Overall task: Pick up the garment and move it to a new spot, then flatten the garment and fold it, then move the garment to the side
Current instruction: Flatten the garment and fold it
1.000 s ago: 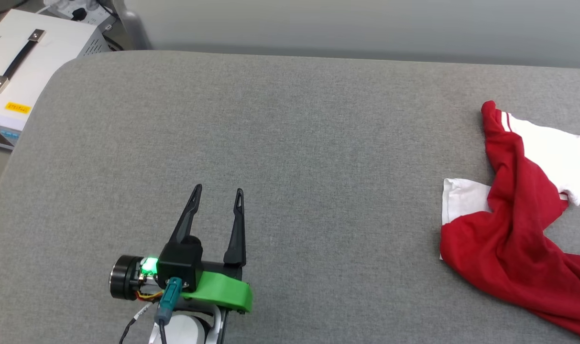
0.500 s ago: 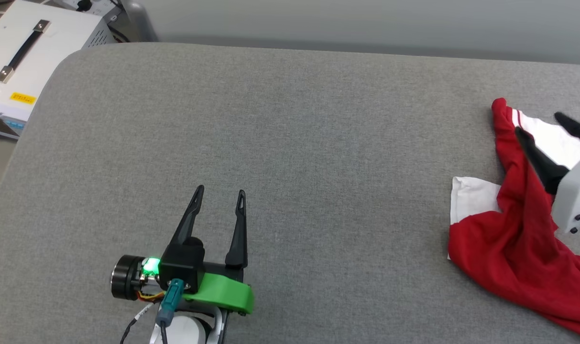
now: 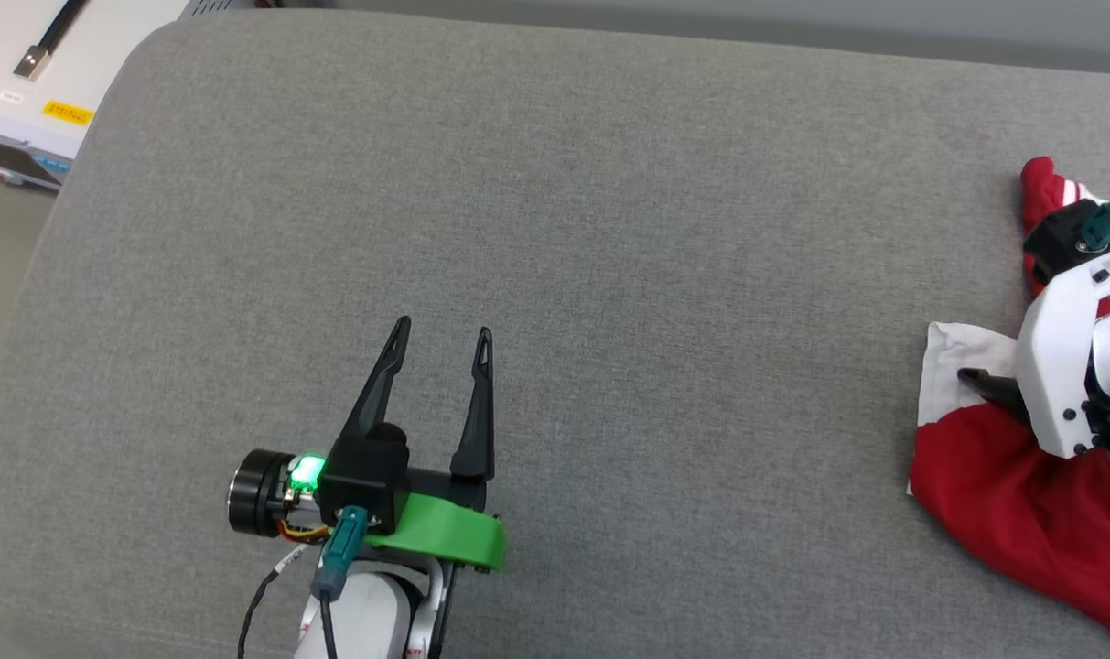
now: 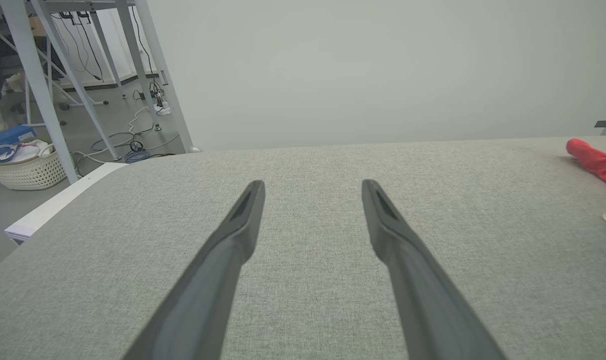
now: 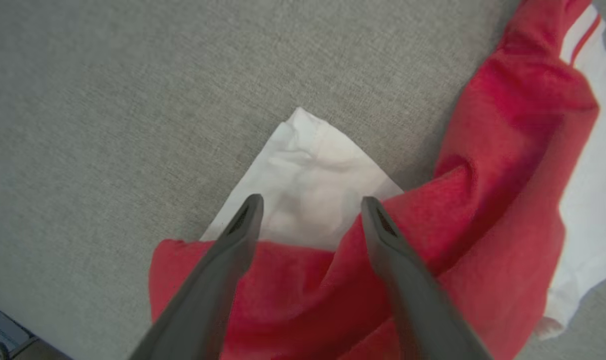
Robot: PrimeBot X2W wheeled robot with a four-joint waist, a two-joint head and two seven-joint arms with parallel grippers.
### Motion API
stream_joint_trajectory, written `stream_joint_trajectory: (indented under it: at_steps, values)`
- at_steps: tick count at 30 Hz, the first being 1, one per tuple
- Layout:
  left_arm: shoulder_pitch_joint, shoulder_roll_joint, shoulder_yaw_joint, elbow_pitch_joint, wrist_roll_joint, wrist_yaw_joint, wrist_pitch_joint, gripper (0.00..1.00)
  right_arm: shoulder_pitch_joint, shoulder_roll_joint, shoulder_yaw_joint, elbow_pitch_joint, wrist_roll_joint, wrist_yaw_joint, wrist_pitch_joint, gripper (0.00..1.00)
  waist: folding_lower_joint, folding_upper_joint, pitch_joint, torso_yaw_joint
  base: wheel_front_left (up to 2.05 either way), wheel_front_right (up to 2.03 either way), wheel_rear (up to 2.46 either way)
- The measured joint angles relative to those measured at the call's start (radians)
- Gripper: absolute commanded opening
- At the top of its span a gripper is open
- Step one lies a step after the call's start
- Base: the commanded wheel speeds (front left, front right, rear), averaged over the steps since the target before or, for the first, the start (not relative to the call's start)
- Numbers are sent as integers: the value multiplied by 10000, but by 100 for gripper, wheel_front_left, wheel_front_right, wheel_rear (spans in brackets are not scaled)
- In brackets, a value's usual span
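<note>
While the grey padded table (image 3: 609,229) spreads across most of the head view, the garment (image 3: 1003,494) lies crumpled at the far right edge of that frame and is partly cut off by it. Its long axis runs roughly top to bottom there, from a red tip at the upper right to a broad red mass at the lower right. A white sleeve (image 3: 957,352) pokes out toward the left at mid-height.

The right gripper (image 5: 311,201) hangs directly over this heap. In the right wrist view its two dark fingers stand apart with nothing between them. Their tips frame the line where the white sleeve meets the red body, near the centre of the frame. Whether the tips touch the cloth I cannot tell.

The left gripper (image 3: 443,328), at the lower centre-left of the head view, is likewise spread and empty. It is well apart from the garment, which appears in the left wrist view as a red scrap at the right edge.

The pick therefore looks to fall to the right arm, since the cloth lies straight ahead of its fingers.
</note>
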Motion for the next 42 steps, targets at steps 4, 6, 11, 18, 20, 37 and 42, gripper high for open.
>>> stream_joint_trajectory:
  at_steps: [4, 6, 11, 18, 20, 37, 42]
  values:
    - [-264, 0, -159, -40, -157, 82, 0, 100, -223, 73, 558, 867, -10, 0, 61, 100, 0, 0, 366, 187, 0, 0, 0]
    - [-344, 0, -190, -35, -222, 123, -2, 100, -312, -8, 880, 1147, -13, -2, 15, 100, 0, 0, 539, 295, 0, 0, 0]
    - [-376, 0, -169, -23, -242, 194, -2, 100, -614, -284, 1544, 1476, 201, 0, -224, 100, 0, -1, 776, 498, 0, 0, 0]
    - [-371, 0, -38, 65, -236, 245, -2, 100, -906, -194, 1929, 1827, 656, 0, -1935, 0, 0, 0, 545, 363, 0, 0, 0]
    - [-350, 0, 6, 92, -226, 244, -2, 100, -901, -138, 1935, 1808, 842, -8, -2650, 0, 1, 0, 375, 282, 0, 0, 0]
    - [538, 0, 426, 161, 27, 98, -2, 100, 1027, -991, -794, -1530, 1532, -6, -5777, 0, 1, 0, -973, -421, 0, 0, 0]
    - [576, -2, 408, 142, 52, 50, -2, 100, 1487, -784, -1492, -2359, 1258, -6, -5463, 0, 0, 0, -1126, -467, 0, 0, 0]
